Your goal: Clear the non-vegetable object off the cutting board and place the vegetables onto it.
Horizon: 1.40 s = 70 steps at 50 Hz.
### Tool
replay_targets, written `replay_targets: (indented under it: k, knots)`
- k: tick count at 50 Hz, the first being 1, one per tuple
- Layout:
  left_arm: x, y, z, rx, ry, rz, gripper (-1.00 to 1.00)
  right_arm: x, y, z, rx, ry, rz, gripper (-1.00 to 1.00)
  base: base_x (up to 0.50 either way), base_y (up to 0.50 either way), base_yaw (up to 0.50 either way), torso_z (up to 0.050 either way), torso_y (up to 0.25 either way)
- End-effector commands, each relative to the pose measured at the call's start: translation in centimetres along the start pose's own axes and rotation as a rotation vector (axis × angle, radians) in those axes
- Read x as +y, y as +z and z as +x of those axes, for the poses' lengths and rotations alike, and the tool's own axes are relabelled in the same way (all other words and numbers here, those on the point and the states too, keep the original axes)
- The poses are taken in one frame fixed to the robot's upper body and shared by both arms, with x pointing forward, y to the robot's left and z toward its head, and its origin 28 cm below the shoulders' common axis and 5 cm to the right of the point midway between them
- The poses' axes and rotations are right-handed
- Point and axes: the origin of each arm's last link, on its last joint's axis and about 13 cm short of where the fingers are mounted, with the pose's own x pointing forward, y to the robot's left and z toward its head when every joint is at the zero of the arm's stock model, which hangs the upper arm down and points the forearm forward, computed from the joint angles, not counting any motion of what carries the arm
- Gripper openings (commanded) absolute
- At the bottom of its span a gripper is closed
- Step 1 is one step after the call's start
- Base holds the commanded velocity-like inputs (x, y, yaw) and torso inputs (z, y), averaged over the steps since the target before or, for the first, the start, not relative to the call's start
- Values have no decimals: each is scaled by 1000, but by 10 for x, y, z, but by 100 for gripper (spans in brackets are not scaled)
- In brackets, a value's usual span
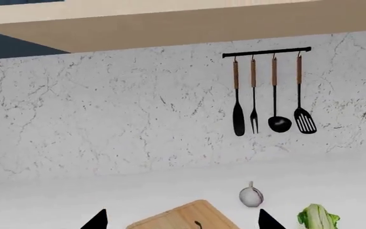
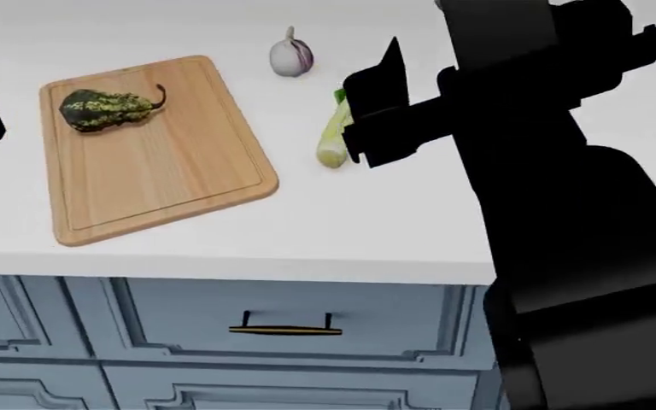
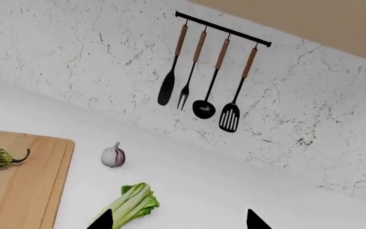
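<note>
Gourd (image 2: 105, 109) on cutting board (image 2: 168, 179); garlic (image 2: 291, 55), bok choy (image 2: 333, 137) on desk (image 2: 396, 222). R gripper (image 3: 177, 224) released, above bok choy. L gripper (image 1: 181, 223) released.

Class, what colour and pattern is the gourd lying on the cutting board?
Dark green with yellow mottling and a dark stem; the gourd shows best in the head view.

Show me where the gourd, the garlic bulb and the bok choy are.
gourd (image 2: 102, 110): head view, on its mottled body, lying on the cutting board.
garlic bulb (image 2: 290, 56): head view, on its rounded side.
bok choy (image 3: 132, 205): right wrist view, on its pale stalk.
</note>
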Motion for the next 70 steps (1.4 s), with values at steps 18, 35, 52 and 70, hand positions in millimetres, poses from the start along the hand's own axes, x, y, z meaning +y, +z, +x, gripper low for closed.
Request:
replay_targets:
  k: [18,35,52,70]
  knots:
    - [1,10,3,-21,-14,6,100,-4,10,0,-16,-7,6,100,0,249,0,0,0]
    - [-1,16,5,-34,-31,12,100,-8,8,0,18,-11,1,100,415,0,0,0,0]
    - [3,16,1,-37,-23,13,100,-4,6,-2,26,0,-9,100,500,-2,0,0,1]
    - [2,16,-1,-39,-25,11,100,-2,2,-4,37,10,-19,100,500,24,0,0,1]
